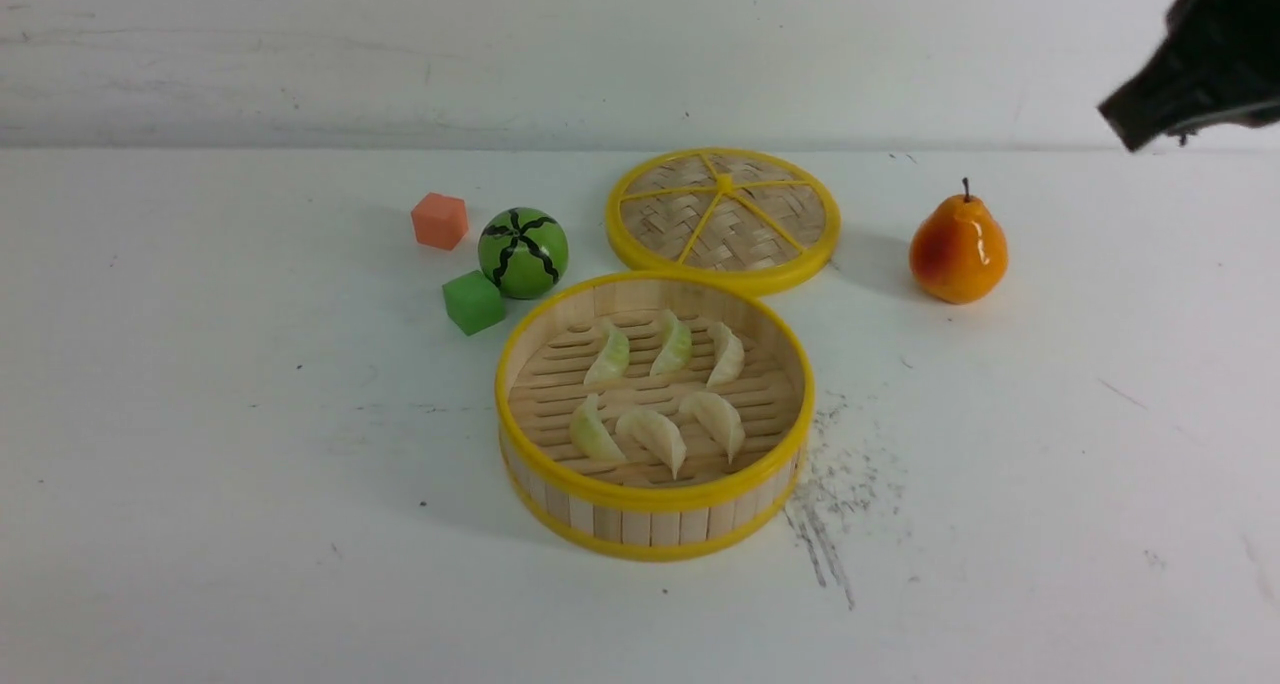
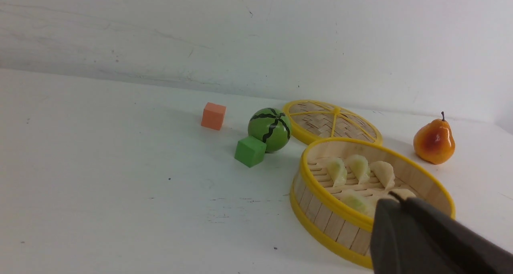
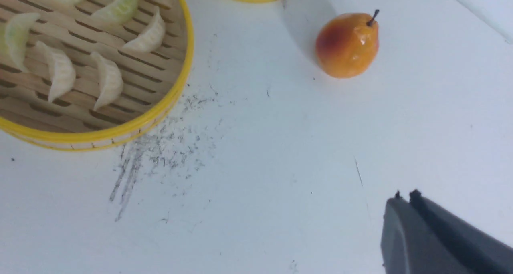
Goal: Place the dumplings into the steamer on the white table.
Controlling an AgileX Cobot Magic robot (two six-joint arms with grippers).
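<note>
The steamer (image 1: 652, 497) holds 6 dumplings (image 1: 655, 438); left pincer (image 2: 398, 200) and right pincer (image 3: 405, 196) are together.

On the white table (image 1: 200, 414), toward its far edge, I see five odd things. A flat woven lid (image 1: 723, 220) with a yellow rim and spokes lies near the middle of that edge. To my left of it sits a green ball striped like a watermelon (image 1: 523, 252). A green cube (image 1: 473, 302) is close against its near-left side; whether they touch I cannot tell. An orange cube (image 1: 439, 220) stands just beyond, apart. A glossy orange pear (image 1: 958, 249) stands upright toward the far right, well apart from the lid.
</note>
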